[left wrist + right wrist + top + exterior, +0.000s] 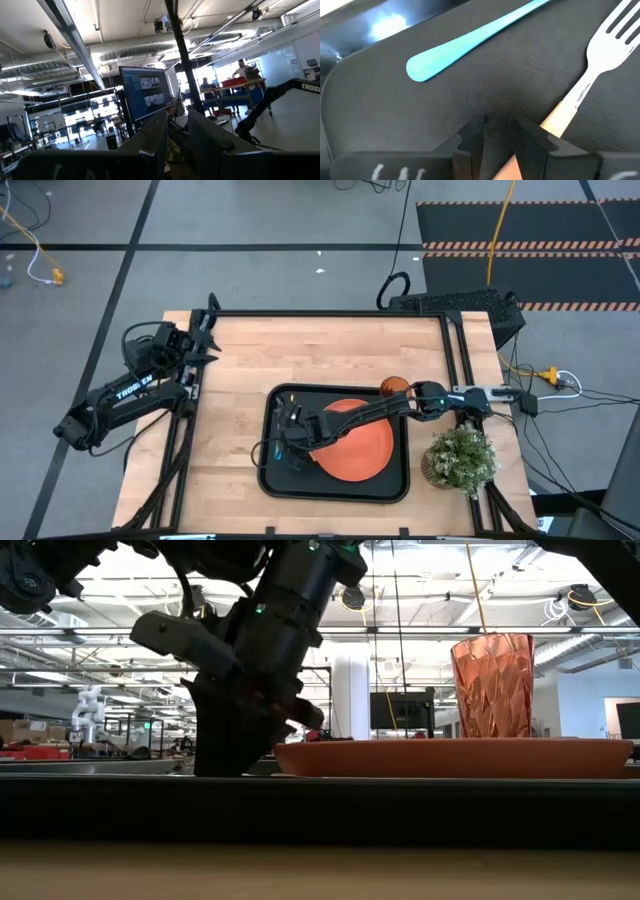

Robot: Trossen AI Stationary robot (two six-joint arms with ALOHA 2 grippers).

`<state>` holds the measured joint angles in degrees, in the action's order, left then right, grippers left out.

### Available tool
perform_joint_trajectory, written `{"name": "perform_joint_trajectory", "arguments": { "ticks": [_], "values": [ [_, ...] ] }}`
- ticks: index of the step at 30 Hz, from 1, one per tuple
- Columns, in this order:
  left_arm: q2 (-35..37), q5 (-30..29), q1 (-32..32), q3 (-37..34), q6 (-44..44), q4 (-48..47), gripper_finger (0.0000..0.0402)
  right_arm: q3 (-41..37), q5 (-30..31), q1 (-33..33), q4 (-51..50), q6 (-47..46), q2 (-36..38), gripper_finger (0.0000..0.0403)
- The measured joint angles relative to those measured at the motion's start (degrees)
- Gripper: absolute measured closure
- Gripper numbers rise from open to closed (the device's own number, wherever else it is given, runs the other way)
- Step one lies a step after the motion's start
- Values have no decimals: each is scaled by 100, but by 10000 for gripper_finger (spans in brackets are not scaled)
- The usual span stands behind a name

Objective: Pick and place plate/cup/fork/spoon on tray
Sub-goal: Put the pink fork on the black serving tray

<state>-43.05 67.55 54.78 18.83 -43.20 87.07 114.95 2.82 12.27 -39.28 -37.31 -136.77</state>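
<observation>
The black tray (268,480) lies mid-table with the orange plate (365,450) on its right half. The orange cup (492,685) stands at the tray's far right corner. On the tray's left part lies the spoon, of which the blue handle (470,45) shows. Beside it is the fork (592,70), tan-handled. My right gripper (496,125) reaches over the plate, low over the tray's left part, and is part open at the fork. My left gripper (176,135) waits raised at the table's far left corner, its fingers a narrow gap apart with nothing between them. My right gripper is not closed on the fork's tan handle (554,122) near its free end. The handle's end shows farther back in the gap. The fingers slant down from the table's right and lie across the handle. Whether the tines rest on the tray I cannot tell.
A potted plant (460,458) stands at the table's right edge, next to the tray. Bare wood lies left of the tray and along the far side. My right arm spans the plate.
</observation>
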Motion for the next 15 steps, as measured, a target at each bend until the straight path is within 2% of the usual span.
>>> {"name": "perform_joint_trajectory", "arguments": {
  "ticks": [8, 15],
  "values": [
    [0, 2, 0, 0, 0, 2, 321, -62, -147, -23, 416, -175, 13, 314],
    [0, 2, 0, 0, -4, 2, 321, -65, -147, -189, 1109, -1489, 22, 314]
  ]
}}
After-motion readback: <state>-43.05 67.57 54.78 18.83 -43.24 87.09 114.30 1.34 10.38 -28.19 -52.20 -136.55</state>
